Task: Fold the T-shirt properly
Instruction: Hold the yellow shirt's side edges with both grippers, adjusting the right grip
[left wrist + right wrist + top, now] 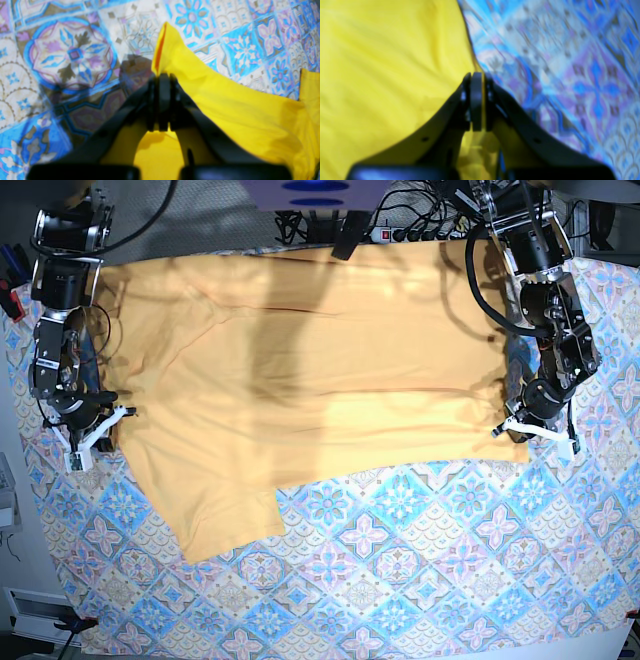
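Between both pinched grippers — T-shirt (300,380)

This looks like a robotics lab or a makeshift test bench rather than a home. A table (420,580) is covered with a blue-and-pink tile-patterned tablecloth (400,540), and two black robot arms (545,310) are mounted at its far corners. A dark blue-purple object shows at the middle of the table's far edge. A pale floor (20,600) shows past the table's near corner.
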### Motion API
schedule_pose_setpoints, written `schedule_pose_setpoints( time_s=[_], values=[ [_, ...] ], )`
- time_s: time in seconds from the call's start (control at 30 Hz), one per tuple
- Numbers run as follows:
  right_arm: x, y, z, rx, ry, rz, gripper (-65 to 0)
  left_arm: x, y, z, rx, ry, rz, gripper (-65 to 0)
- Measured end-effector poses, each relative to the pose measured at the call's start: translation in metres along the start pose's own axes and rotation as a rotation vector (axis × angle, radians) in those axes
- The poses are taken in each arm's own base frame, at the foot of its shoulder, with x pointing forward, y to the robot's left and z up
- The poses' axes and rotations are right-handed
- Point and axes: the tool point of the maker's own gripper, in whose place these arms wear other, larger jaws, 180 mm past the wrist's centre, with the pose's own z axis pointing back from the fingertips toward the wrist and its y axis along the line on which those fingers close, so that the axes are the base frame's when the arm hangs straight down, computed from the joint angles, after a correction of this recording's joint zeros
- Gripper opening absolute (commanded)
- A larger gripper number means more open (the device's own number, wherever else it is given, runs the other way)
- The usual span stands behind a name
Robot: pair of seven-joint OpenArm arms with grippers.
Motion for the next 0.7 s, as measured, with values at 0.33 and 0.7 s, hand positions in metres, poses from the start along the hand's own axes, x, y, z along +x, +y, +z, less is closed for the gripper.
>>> schedule_pose_setpoints(
  time_s=[0.33, 0.7],
  values=[
    [0.009, 0.039, -0.043, 0.101, 0.018, 0.012, -40.9, -0.008, -0.010, -0.003, -0.019, 0.009, 0.023, -65.0],
    [0.001, 0.030, -0.047, 0.080, 0.009, -0.010, -31.2, -0.008, -0.008, -0.002, -0.016, 0.005, 0.022, -65.0]
  ],
)
